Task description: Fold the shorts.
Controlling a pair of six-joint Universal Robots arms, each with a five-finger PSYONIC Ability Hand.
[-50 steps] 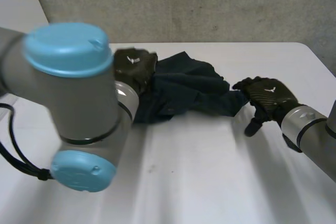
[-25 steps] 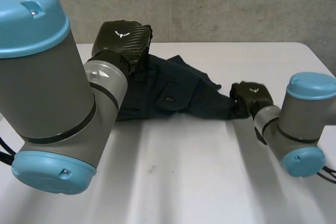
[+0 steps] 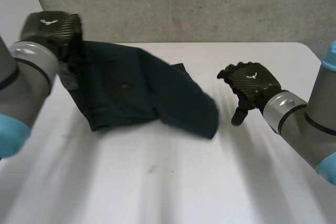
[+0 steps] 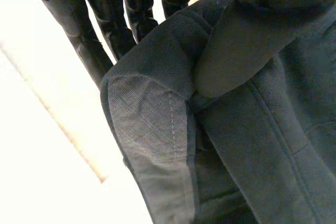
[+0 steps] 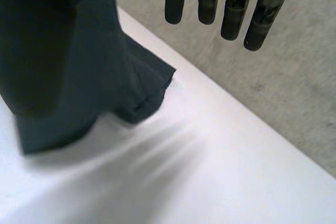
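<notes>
Shorts [image 3: 139, 90] pinched at edge in my L hand [image 3: 52, 29], draping onto white table [image 3: 178, 182]. R hand [image 3: 251, 83] beside cloth, fingers loose, empty. Grey concrete wall [image 3: 184, 3] beyond.

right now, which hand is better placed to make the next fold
Left: the left hand pinches the shorts at one edge, held raised; the right hand is open, apart from them.

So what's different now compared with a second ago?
The left hand, pinching the shorts at one edge, has swung up and toward its own side, pulling them along and spreading them out. The right hand, earlier at their other end, is now apart from them, fingers open. The left hand stays at the same end of the cloth.
</notes>
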